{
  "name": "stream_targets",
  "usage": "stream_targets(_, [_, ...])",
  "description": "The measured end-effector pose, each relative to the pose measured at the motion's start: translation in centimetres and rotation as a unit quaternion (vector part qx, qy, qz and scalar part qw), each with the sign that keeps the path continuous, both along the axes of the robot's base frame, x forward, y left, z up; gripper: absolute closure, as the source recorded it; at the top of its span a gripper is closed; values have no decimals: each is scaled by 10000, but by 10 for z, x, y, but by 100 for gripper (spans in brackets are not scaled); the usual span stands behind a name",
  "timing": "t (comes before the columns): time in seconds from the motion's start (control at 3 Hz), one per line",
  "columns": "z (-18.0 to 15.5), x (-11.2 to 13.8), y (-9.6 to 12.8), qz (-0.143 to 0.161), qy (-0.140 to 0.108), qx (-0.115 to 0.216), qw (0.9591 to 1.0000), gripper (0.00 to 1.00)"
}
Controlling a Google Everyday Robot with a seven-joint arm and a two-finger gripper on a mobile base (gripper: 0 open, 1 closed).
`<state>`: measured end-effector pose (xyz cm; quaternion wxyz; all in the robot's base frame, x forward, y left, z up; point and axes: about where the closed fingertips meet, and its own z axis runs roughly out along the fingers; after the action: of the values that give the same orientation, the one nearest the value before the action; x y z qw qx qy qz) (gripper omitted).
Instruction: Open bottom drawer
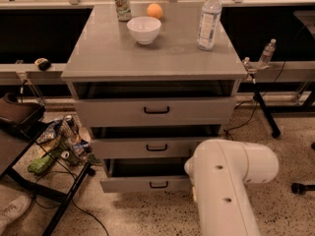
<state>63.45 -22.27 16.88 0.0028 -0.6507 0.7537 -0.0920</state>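
— Grey, slim-fronted bottom drawer (129, 183): where is it?
— Lowest of three in the grey flat-topped cabinet (108, 58). Its front stands a little proud of the cabinet, with a dark gap behind. I judge it light, rigid and free-sliding. Its small black bar handle (158, 184) sits mid-front and is one sensible hold. It looks smooth and shallow, so a grip could slip.
— And my gripper?
— Out of sight, somewhere behind the white plastic arm (231, 181) at lower right, beside the drawer's right end. I cannot tell its state.
— Anything readable?
— No. On top stand a green-and-white can (122, 4) and a clear plastic water bottle (208, 18); neither label is legible.
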Motion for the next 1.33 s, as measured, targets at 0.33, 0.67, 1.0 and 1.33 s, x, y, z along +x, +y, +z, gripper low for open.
stream_targets(0.33, [-10, -74, -32, -331, 340, -7, 9989, 26])
stream_targets(0.67, [-7, -74, -31, -335, 349, -8, 9988, 49])
stream_targets(1.0, [0, -74, -31, -335, 349, -8, 9988, 72])
stream_targets(1.33, [15, -75, -31, -309, 337, -106, 9989, 95])
